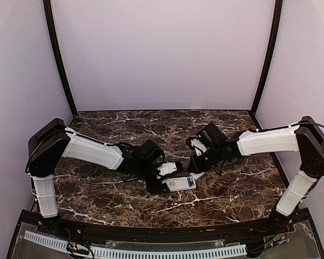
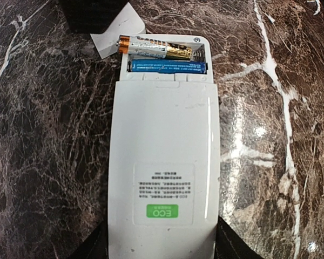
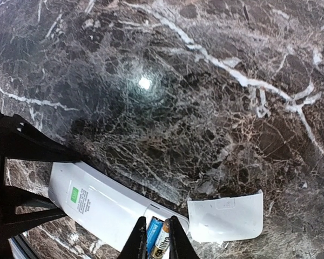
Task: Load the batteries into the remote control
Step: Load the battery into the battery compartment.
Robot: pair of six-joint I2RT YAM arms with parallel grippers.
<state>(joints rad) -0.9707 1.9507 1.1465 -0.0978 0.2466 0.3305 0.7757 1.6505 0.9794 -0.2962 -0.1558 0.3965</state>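
The remote control [image 2: 162, 162] lies back-up on the marble, green ECO label showing, with my left gripper [image 2: 162, 240] shut on its near end. Its battery bay is uncovered. A blue battery [image 2: 167, 67] sits low in the bay. A gold and white battery [image 2: 156, 49] rests slanted above it, its left end poking over the bay's edge. My right gripper [image 3: 157, 220] hovers over that bay, jaws a narrow gap apart, both batteries [image 3: 154, 233] showing through the gap, nothing held. In the top view the remote control [image 1: 179, 184] lies between both grippers.
The loose white cover piece [image 3: 227, 218] lies flat on the marble just beyond the remote's open end, also in the left wrist view as cover [image 2: 119, 29]. The left arm's black links [image 3: 16, 178] stand close beside the remote. Booth walls surround the table.
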